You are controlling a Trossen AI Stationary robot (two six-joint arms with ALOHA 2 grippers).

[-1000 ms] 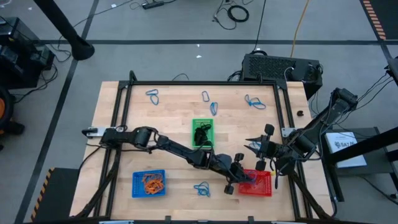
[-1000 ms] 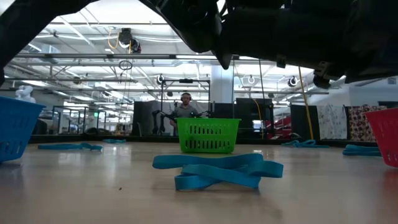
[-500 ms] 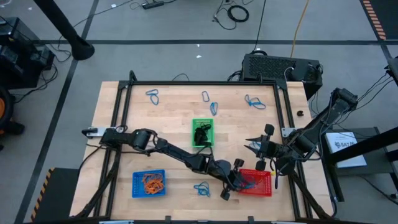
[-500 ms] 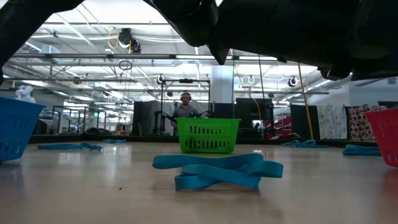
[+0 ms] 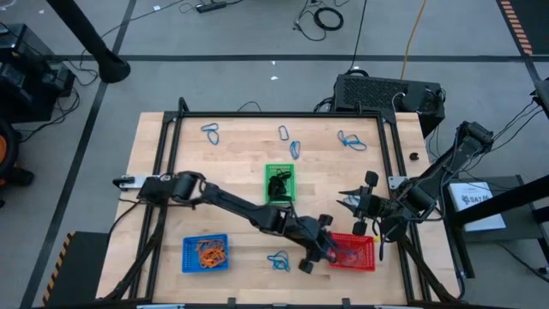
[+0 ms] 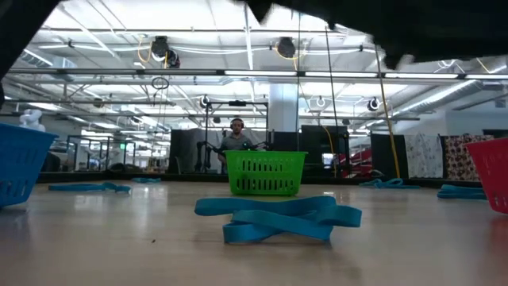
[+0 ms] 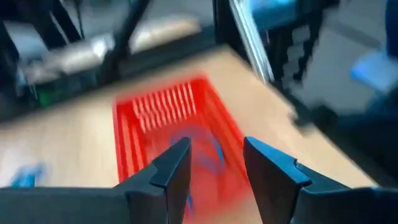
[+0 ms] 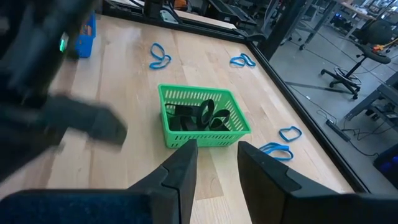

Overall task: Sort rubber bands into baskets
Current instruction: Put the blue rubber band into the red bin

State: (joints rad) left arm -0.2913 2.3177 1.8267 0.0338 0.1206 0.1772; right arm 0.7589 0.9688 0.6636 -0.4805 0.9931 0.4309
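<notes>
Moved: left hand (image 5: 316, 254) back, parted, empty | red basket (image 5: 364, 257): blue band (image 7: 208, 149) | right hand (image 5: 353, 206) parted, empty

Pale wood table (image 5: 240, 163), smooth, matt grain; plastic mesh baskets, green (image 5: 279, 184), red (image 5: 356, 253), blue (image 5: 205, 253); flat matt rubber bands (image 6: 278, 217); black metal frame (image 5: 169, 146).

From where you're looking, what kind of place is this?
Most likely a robotics lab or workshop: a wooden table fenced by a black metal frame, cables on the grey floor, and a big hall with ceiling lights behind.
</notes>
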